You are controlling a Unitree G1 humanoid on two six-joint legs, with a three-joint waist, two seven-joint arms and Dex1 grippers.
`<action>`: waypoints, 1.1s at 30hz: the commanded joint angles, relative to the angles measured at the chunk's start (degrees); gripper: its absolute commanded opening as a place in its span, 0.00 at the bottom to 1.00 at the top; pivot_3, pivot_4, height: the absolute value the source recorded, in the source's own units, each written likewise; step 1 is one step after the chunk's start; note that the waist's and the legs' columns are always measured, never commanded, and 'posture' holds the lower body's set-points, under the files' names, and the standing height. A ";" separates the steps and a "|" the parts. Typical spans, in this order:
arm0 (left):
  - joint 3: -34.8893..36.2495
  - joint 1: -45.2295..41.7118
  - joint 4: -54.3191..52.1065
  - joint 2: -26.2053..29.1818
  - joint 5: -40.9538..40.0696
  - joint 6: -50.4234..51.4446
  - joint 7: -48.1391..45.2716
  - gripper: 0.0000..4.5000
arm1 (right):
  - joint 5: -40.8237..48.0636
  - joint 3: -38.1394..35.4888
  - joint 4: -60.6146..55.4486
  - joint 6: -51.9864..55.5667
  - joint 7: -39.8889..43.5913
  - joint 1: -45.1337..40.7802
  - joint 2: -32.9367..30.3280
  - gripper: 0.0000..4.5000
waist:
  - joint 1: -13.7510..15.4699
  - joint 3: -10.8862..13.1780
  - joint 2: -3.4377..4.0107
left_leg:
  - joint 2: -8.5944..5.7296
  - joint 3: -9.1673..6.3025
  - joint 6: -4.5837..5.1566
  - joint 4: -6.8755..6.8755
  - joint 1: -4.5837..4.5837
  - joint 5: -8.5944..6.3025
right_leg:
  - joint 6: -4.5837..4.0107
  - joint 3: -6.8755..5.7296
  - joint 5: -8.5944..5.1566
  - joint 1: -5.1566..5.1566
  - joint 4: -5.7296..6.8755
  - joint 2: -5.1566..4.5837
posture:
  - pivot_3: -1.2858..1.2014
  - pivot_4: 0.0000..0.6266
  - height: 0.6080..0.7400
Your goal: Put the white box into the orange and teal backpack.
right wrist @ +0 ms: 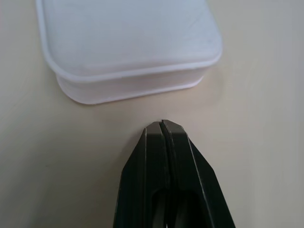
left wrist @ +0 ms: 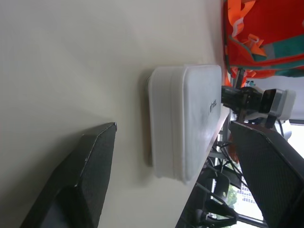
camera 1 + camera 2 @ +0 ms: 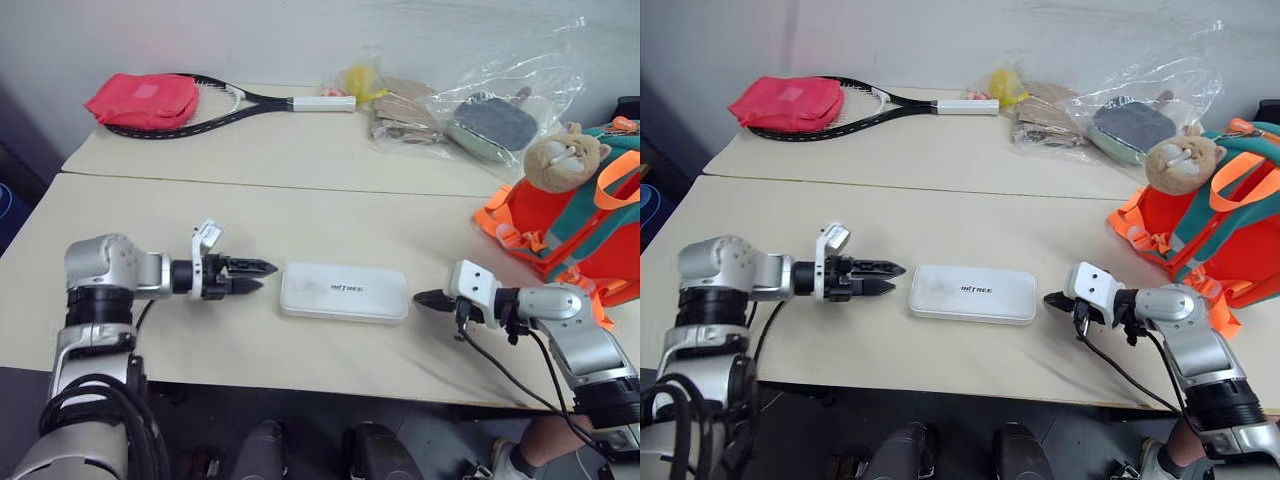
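The flat oblong glossy white plastic box point(image 3: 344, 292) with rounded corners lies on the beige surface point(image 3: 300, 215), near its front edge and about midway along it. The small orange fabric backpack with teal trim point(image 3: 580, 225) stands at the right edge of the surface, well apart from the box, with a tan plush hamster charm point(image 3: 563, 155) at its top.

The left gripper point(image 3: 258, 276) is level with one short end of the box, just beside it but not touching, and its two black fingers stand apart. The right gripper point(image 3: 430, 300) is just beside the opposite short end, with its fingers pressed together and holding nothing; the right wrist view shows a thin strip of bare surface between its tip and the box.

The step in hand seems to be the grasp of the box from its ends. To do it well, I think the left gripper should advance until the short end sits deep between the open fingers, and only then close, because the glossy case may slip or slide away. The right gripper, being shut, can serve as a stop against the far end so that the box does not travel toward the backpack or off the front edge. The lift should keep the box level.
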 commanded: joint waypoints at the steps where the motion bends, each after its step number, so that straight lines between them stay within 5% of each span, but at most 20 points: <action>1: -4.06 -2.87 2.88 -0.31 -4.76 0.17 0.70 0.88 | 0.68 0.21 -2.37 0.57 0.81 -0.57 0.16 0.00 | 0.02 0.00 0.00 | 0.00 0.00 -0.01 0.01 0.00 0.01 | 0.00 0.00 0.00 0.00 0.01 0.01 | 0.52 0.24 1.00; 6: -7.46 -5.01 5.95 -1.27 -10.24 0.17 2.20 0.88 | 0.57 0.87 -3.37 1.18 0.29 -0.80 0.99 0.00 | 0.00 0.00 0.00 | 0.01 0.00 -0.04 0.01 0.00 0.02 | 0.00 0.00 0.00 -0.01 0.00 0.01 | 0.52 0.24 1.00; 17: -1.78 -3.76 4.64 -7.45 -16.07 0.17 9.19 0.88 | 0.46 1.81 -4.84 1.85 -0.28 -1.34 3.44 0.00 | 0.02 0.00 -0.01 | 0.01 -0.01 -0.07 0.03 -0.01 0.04 | 0.00 0.00 0.00 -0.01 0.00 0.02 | 0.52 0.24 1.00; 27: -0.73 0.25 -0.75 -4.76 -27.78 0.17 12.81 0.31 | 5.52 -4.07 -6.91 3.76 -1.61 3.18 3.44 0.00 | 0.09 0.00 -0.01 | 0.01 -0.02 -0.08 0.01 -0.01 0.04 | 0.00 0.00 0.00 0.00 -0.03 0.01 | 0.52 0.24 1.00; 31: 3.27 4.98 -8.31 -4.06 -32.42 0.17 15.72 0.29 | 15.57 -14.36 -13.08 9.06 -5.73 11.31 6.20 0.00 | 0.20 0.00 -0.01 | 0.01 -0.07 -0.09 -0.01 -0.01 0.02 | 0.01 -0.02 0.00 0.04 -0.08 0.01 | 0.52 0.24 1.00; 33: 7.78 7.73 -13.95 -4.04 -32.46 0.05 16.83 0.29 | 18.74 -20.58 -16.47 9.51 -8.66 16.80 7.76 0.08 | 0.24 0.00 -0.01 | 0.01 -0.07 -0.09 -0.03 -0.03 0.02 | 0.01 -0.02 0.00 0.04 -0.10 0.00 | 0.52 0.24 1.00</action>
